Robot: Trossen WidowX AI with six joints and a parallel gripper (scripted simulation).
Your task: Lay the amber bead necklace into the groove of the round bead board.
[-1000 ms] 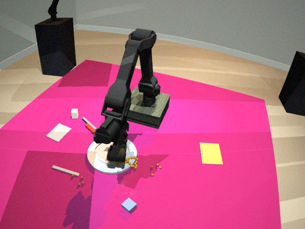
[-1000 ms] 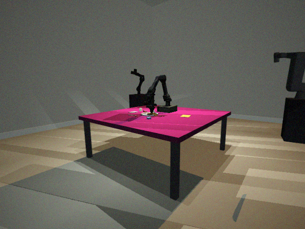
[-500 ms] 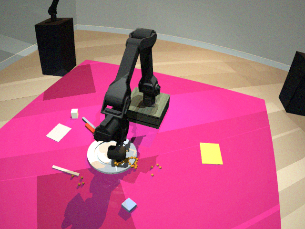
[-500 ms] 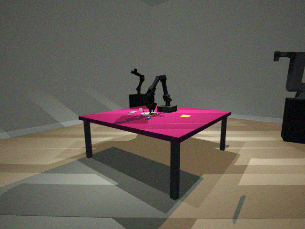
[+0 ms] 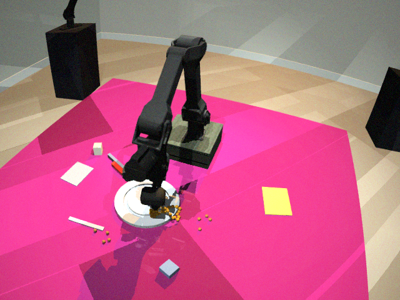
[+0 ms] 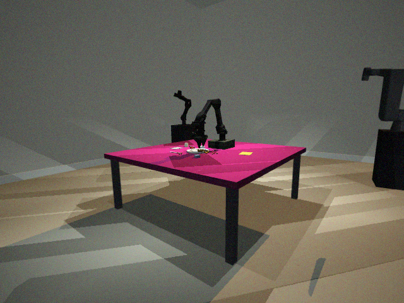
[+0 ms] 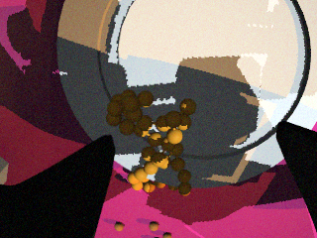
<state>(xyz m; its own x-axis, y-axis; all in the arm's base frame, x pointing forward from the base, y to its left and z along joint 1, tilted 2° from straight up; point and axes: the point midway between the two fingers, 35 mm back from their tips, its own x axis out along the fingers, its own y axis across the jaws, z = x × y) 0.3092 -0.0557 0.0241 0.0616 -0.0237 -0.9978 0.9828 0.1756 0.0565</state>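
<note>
The white round bead board (image 5: 120,206) (image 6: 190,151) (image 7: 81,91) has a ring groove. The amber bead necklace (image 5: 177,214) (image 6: 202,151) (image 7: 127,110) lies bunched and folded at one side of the board. In the wrist view its beads cross the groove line and outer rim in an irregular heap, with some at or past the board's edge. Most of the groove shows no beads. My gripper (image 7: 198,137) is wide open and empty above this side of the board, its fingers on either side of much of the heap. In the top view the fingertips are hard to make out.
Loose amber beads lie right of the board (image 5: 206,215) and left of it (image 5: 107,232). Around are a white stick (image 5: 85,223), a white card (image 5: 77,173), a pale cube (image 5: 97,149), a red piece (image 5: 117,167), a blue-grey block (image 5: 169,268) and a yellow sheet (image 5: 277,200).
</note>
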